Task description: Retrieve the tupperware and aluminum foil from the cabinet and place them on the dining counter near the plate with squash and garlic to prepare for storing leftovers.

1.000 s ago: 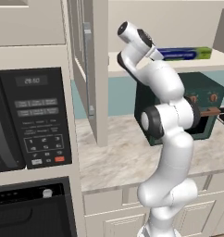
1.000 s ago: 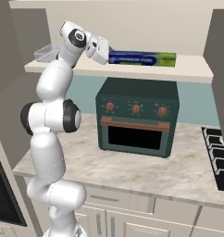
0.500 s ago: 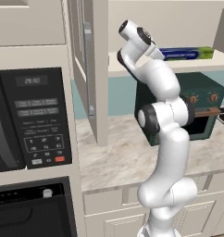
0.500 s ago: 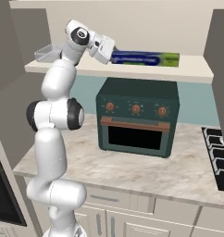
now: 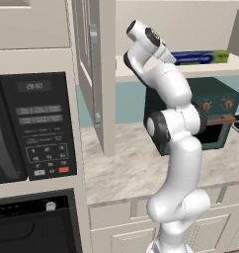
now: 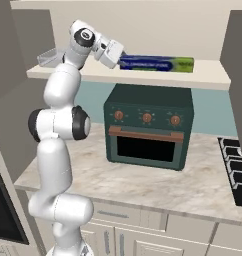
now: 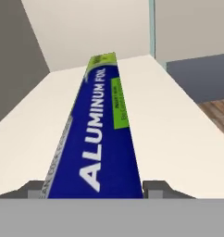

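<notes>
The aluminum foil [image 7: 102, 134], a long dark blue carton with a green far end, lies lengthwise on the cream shelf [image 7: 178, 134] of the open cabinet [image 5: 87, 64]. My gripper [image 7: 95, 190] is at its near end, with one fingertip pressed against each long side. In the base views the hand [image 6: 113, 52] reaches the left end of the foil [image 6: 158, 63], and the foil [image 5: 196, 57] stays flat on the shelf. The tupperware [image 6: 47, 57], pale and translucent, sits at the shelf's left end, partly behind my arm.
A dark green toaster oven [image 6: 148, 130] stands on the marbled wall counter [image 6: 158, 185] under the shelf. The open cabinet door [image 5: 99, 99] hangs left of my arm. A black microwave [image 5: 32, 128] is built in at far left. A dark stove edge [image 6: 235, 165] is at right.
The hand has crept slightly farther along the shelf onto the foil's near end. The foil has moved slightly to the right.
</notes>
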